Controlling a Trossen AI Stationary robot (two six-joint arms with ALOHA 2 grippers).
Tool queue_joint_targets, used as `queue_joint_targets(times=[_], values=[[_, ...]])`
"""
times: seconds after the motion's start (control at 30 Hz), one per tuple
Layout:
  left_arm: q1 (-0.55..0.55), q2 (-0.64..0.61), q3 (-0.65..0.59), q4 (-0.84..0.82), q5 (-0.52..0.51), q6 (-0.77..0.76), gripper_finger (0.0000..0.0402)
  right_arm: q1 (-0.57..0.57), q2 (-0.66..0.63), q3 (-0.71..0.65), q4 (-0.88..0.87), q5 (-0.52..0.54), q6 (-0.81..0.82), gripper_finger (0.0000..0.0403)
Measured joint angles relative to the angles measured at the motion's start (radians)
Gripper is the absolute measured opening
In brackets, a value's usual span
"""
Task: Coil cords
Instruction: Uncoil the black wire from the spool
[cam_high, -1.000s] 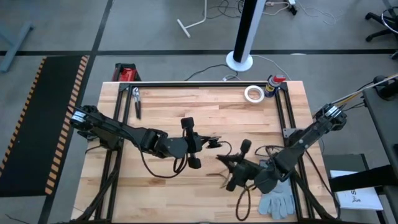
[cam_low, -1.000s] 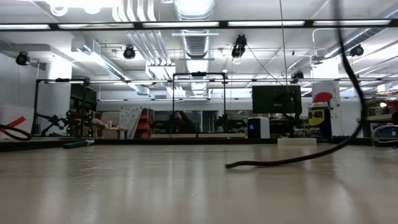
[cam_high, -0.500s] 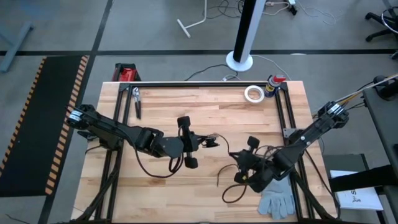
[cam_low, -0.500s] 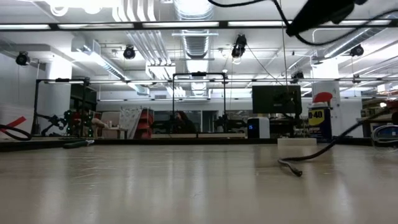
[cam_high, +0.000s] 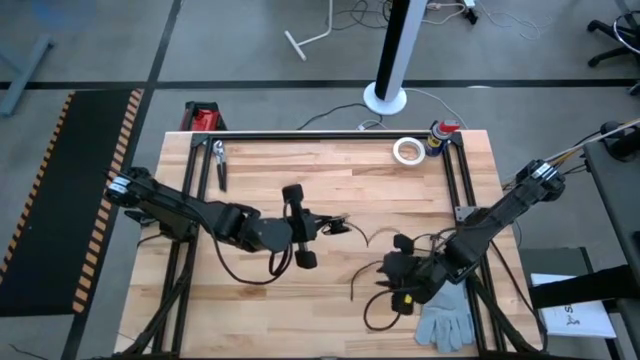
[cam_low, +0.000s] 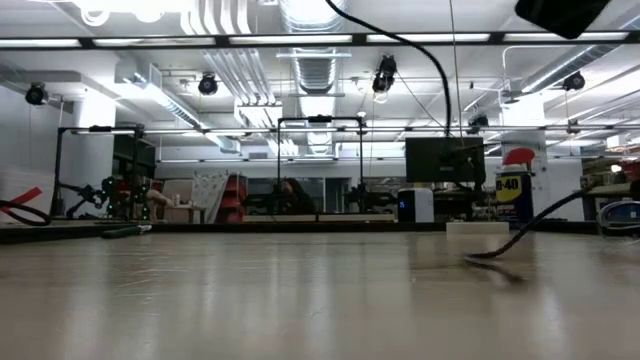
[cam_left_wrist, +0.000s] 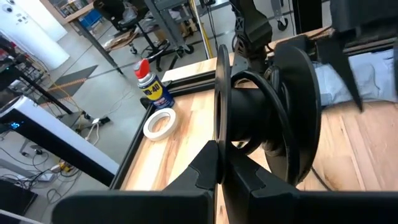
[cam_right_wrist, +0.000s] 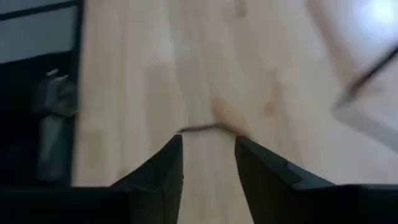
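Across the table (cam_high: 330, 175): a bare wooden top in a black frame carried both arms and a few small things.
Left arm: it reached in from the left edge to the middle of the table.
Left gripper (cam_high: 330, 225): its fingers (cam_left_wrist: 205, 171) stood narrow, pinched on the thin rim of a small black reel.
Right arm: it came in from the right edge and bent down toward the near right part of the table.
Right gripper (cam_high: 392, 272): its fingers (cam_right_wrist: 168, 162) were a narrow gap apart with only bare wood between them, and a thin strand crossed just past the tips.
Glove (cam_high: 447, 322): grey, it lay flat at the near right corner, just beside the right arm.
Cord (cam_high: 357, 283): thin and black, it hung loosely near the right gripper, and one strand arched toward the left gripper.
Pliers (cam_high: 219, 160): they lay near the far left corner.
Tape roll (cam_high: 407, 151): white, it lay flat at the far right edge.
Spray can (cam_high: 440, 135): it stood just beside the tape roll.
Reel (cam_left_wrist: 261, 118): it held a few turns of cord around its hub, between two round sides.
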Motion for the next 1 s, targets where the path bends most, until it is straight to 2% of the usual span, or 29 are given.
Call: queue_joint_targets(times=[0.1, 0.17, 0.27, 0.33, 0.47, 0.57, 0.7, 1.0], values=[[0.000, -0.003, 0.000, 0.000, 0.000, 0.000, 0.0000, 0.000, -0.021, 0.012, -0.069, -0.096, 0.059, 0.0150], [0.000, -0.004, 0.000, 0.000, 0.000, 0.000, 0.0000, -0.001, -0.029, 0.022, -0.132, -0.114, 0.095, 0.0157], [0.000, -0.004, 0.000, 0.002, 0.000, 0.000, 0.0000, -0.005, -0.037, 0.032, -0.159, -0.044, 0.119, 0.0163], [0.000, -0.004, 0.000, 0.012, 0.000, -0.001, 0.0000, -0.005, -0.038, 0.044, -0.139, 0.061, 0.083, 0.0165], [-0.002, -0.003, -0.003, 0.060, -0.001, -0.003, 0.0000, 0.001, -0.029, 0.042, 0.058, 0.386, -0.113, 0.0163], [-0.007, -0.003, -0.008, 0.103, -0.001, 0.003, 0.0000, -0.004, -0.004, 0.027, 0.241, 0.522, -0.314, 0.0159], [-0.014, 0.002, -0.013, 0.177, -0.001, 0.037, 0.0000, -0.045, 0.046, 0.006, 0.496, 0.556, -0.541, 0.0159], [-0.025, 0.024, -0.014, 0.247, -0.001, 0.086, 0.0000, -0.160, 0.169, -0.007, 0.844, 0.524, -0.845, 0.0164]])
